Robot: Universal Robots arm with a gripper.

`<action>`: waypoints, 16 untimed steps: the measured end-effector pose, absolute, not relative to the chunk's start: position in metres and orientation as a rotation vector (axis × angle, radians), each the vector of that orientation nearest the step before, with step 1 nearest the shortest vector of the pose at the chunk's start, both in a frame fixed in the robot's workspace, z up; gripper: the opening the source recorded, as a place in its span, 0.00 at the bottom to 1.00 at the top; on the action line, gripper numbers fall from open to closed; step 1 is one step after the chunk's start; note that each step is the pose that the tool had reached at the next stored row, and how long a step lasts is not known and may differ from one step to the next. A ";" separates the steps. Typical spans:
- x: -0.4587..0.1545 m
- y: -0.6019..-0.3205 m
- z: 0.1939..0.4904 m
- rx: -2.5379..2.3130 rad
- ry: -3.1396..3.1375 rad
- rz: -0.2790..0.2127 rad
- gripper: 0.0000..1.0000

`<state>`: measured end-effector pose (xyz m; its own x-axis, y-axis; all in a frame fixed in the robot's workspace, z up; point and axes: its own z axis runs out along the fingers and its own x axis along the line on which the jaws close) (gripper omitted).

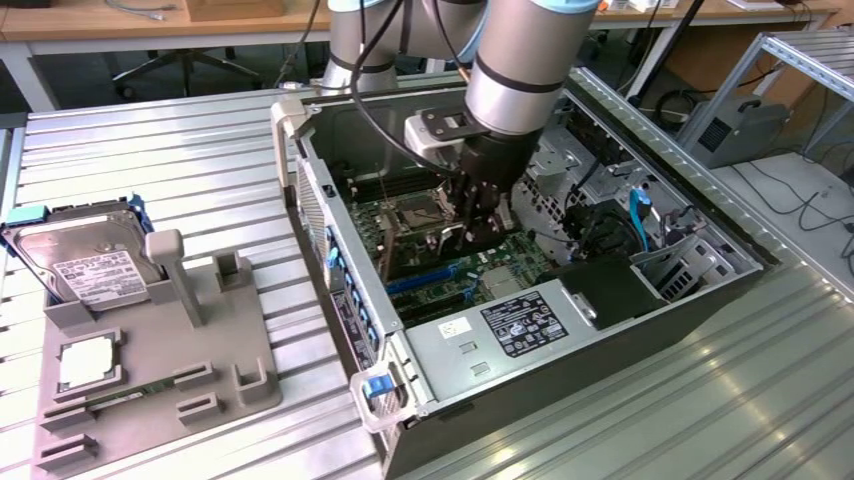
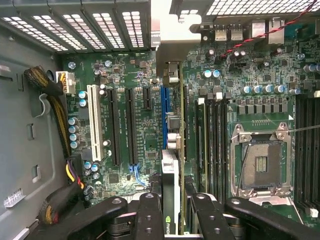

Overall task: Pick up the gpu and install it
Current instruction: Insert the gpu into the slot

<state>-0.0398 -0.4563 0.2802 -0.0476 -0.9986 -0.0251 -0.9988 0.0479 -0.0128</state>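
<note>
- The jaws were clamped on the gpu (image 2: 171, 165), which was held edge-on between them inside the open computer case (image 1: 310, 170).
- Its long axis lay parallel to the blue slot (image 2: 164, 117) just beside it, roughly eight to two o'clock in the exterior view; it seemed unseated, though I couldn't be sure.
- The card was thin, flat and rigid, over the green motherboard (image 2: 125, 165).

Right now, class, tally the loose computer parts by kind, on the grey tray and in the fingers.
hard drive: 1
processor: 1
memory stick: 1
gpu, held in the fingers: 1
Total: 4
</note>
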 end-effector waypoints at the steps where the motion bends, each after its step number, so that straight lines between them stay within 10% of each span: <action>1: -0.041 -0.456 0.280 -2.149 2.254 0.013 0.27; 16: -0.047 -0.460 0.280 -2.149 2.254 0.013 0.27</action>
